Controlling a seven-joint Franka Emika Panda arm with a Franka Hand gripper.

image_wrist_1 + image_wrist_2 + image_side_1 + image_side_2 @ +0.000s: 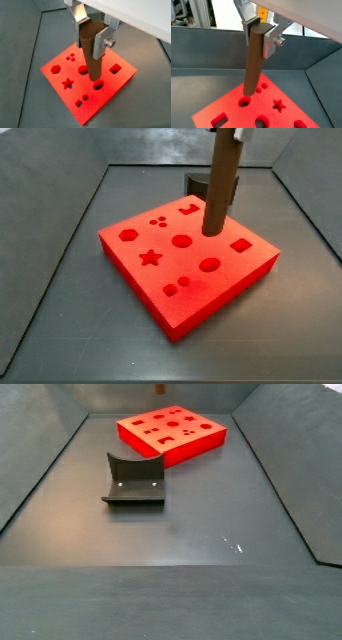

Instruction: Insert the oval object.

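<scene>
My gripper (90, 42) is shut on the oval object (93, 65), a long slim brown rod that hangs nearly upright from the fingers (100, 46). It shows the same way in a wrist view (258, 37). The rod (252, 70) ends in the air above the red block (228, 107). In a side view the rod (221, 188) ends near the middle of the block (247, 263). It does not touch. The block also shows in the other side view (187, 449), where the gripper does not show.
The red block carries several shaped holes: a star (150, 257), a hexagon (128, 233), a square (241, 245). The dark grey fixture (134, 481) stands on the grey floor apart from the block, and behind the rod in a side view (197, 183). Sloped grey walls (287, 474) surround the floor.
</scene>
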